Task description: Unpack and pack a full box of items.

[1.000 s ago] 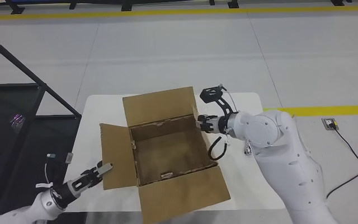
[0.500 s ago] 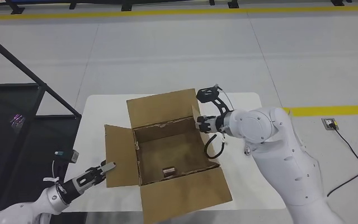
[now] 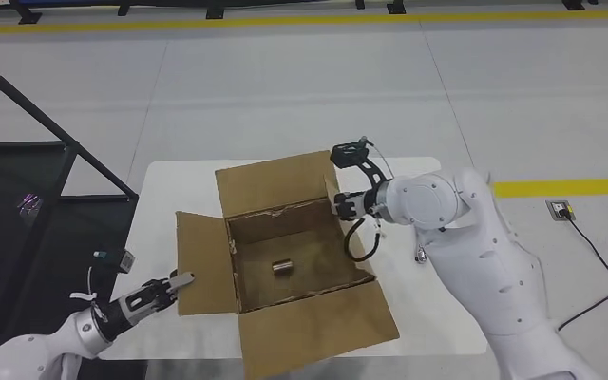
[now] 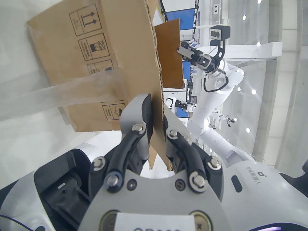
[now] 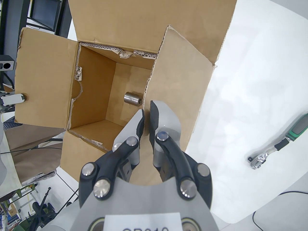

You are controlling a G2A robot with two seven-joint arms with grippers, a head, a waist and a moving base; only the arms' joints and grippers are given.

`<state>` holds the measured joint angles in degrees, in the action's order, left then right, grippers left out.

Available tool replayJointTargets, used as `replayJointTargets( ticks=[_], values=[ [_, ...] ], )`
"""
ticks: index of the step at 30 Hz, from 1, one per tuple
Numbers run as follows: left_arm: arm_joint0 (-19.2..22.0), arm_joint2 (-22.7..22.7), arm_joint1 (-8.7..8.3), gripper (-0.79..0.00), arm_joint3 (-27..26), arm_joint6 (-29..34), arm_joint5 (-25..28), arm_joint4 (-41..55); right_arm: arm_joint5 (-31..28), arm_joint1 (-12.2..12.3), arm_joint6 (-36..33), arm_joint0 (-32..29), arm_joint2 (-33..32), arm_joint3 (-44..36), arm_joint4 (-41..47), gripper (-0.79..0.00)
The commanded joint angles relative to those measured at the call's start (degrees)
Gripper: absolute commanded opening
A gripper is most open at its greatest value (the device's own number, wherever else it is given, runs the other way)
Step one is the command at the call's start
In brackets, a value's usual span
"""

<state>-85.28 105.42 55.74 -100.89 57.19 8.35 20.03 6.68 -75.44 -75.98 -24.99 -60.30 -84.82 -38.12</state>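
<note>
One cardboard box (image 3: 318,261) sits open on the white tabletop (image 3: 171,190), and I count four flaps on it: the far flap (image 3: 275,182) and the near flap (image 3: 318,328) both folded outward, plus one at each side. The left end effector (image 4: 156,111) is clenched on the outer edge of the left flap (image 3: 202,264), with the cardboard pinched between its two fingers. The right end effector (image 5: 146,114) is likewise clamped on the right flap (image 5: 178,78), which stands upright beside the opening. Inside, a single small metal cylinder (image 5: 131,98) lies on its side on the box floor, apart from the walls. Outside the box, one ratchet wrench (image 5: 276,145) with a green handle lies on the tabletop, well apart from the right flap.
</note>
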Motion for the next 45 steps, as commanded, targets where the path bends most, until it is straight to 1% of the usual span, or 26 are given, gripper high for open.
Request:
replayJointTargets(
  ticks=[1, 2, 5, 13, 15, 16, 17, 18, 19, 23, 24, 25, 26, 27, 28, 33, 35, 37, 41, 45],
  values=[
    [-0.11, -1.0, 0.09, -0.785, 0.13, -2.56, 0.61, -2.15, -1.44, 0.03, 1.28, -0.4, 0.46, -0.41, -0.37, -0.785],
    [0.01, -1.22, 0.1, -0.785, 0.44, -3.07, 0.98, -2.43, -2.48, 0.05, 2.24, -0.77, 0.77, -0.76, -0.71, -0.785],
    [-0.11, -1.59, 0.11, -0.785, 0.53, -5.36, 2.45, -5.09, -2.42, 0.15, 3.98, -1.76, 0.86, -0.73, -1.19, -0.785],
    [-1.38, -1.06, 0.03, -0.785, -1.14, -6.7, 3.77, -5.59, -2.66, 0.44, 8.29, -3.65, 0.01, -0.14, -1.43, -0.785],
    [-1.6, -0.96, 0.0, -0.785, -1.43, -6.92, 3.78, -5.96, -2.78, 0.49, 8.72, -3.87, -0.11, 0.01, -1.3, -0.52],
    [-1.67, -0.98, -0.01, -0.785, -1.53, -7.12, 3.72, -6.15, -2.94, 0.52, 8.79, -3.91, -0.15, 0.1, -1.2, -0.489],
    [-1.74, -1.03, -0.02, -0.785, -1.62, -7.36, 3.75, -6.43, -3.0, 0.54, 8.91, -3.95, -0.21, 0.2, -1.06, -0.422],
    [-1.83, -1.11, -0.03, -0.785, -1.68, -7.56, 3.76, -6.72, -3.0, 0.55, 9.05, -3.98, -0.23, 0.25, -0.99, -0.123],
    [-1.88, -1.2, -0.03, -0.785, -1.72, -7.78, 3.72, -6.91, -2.93, 0.56, 9.31, -4.03, -0.25, 0.23, -0.97, 0.0],
    [-1.49, -1.83, -0.08, -0.785, -1.24, -8.73, 1.93, -8.17, -0.74, 0.65, 11.72, -4.95, -0.17, -1.92, -3.22, 0.0],
    [-1.28, -2.1, -0.09, -0.702, -1.2, -8.9, 1.6, -8.35, 0.06, 0.69, 11.97, -5.3, -0.06, -2.75, -4.03, 0.0],
    [-1.1, -2.32, -0.1, -0.517, -1.07, -8.9, 1.23, -8.47, 0.91, 0.72, 12.21, -5.64, 0.02, -3.68, -4.87, 0.0],
    [-0.92, -2.46, -0.12, -0.422, -0.96, -8.91, 0.98, -8.6, 1.7, 0.77, 12.43, -6.01, 0.12, -4.75, -5.8, 0.0],
    [-0.8, -2.59, -0.14, -0.055, -0.84, -8.91, 0.65, -8.8, 2.39, 0.8, 12.82, -6.45, 0.17, -5.97, -6.54, 0.0],
    [-0.67, -2.7, -0.16, 0.0, -0.83, -8.96, 0.47, -8.91, 2.98, 0.84, 13.27, -6.98, 0.24, -7.26, -7.35, 0.0],
    [-0.5, -2.94, -0.21, 0.0, -0.8, -9.14, -0.16, -8.78, 4.44, 0.93, 15.35, -9.93, 1.84, -14.63, -11.57, 0.0],
    [-0.47, -2.94, -0.24, 0.0, -0.85, -9.19, -0.31, -8.57, 4.94, 0.8, 15.16, -10.28, 3.34, -16.48, -13.55, 0.0],
    [-0.47, -2.94, -0.25, 0.0, -0.98, -9.3, -0.3, -8.43, 4.23, 0.53, 14.59, -9.94, 5.01, -17.42, -13.88, 0.0],
    [-0.56, -2.84, -0.28, 0.0, -1.16, -9.55, -0.24, -7.97, 3.67, -0.39, 13.63, -7.34, 8.17, -14.76, -13.16, 0.0],
    [-0.67, -2.52, -0.31, 0.0, -0.88, -9.66, -0.02, -7.16, 2.61, -1.93, 14.97, -3.55, 11.53, -8.77, -9.8, 0.0]
  ],
)
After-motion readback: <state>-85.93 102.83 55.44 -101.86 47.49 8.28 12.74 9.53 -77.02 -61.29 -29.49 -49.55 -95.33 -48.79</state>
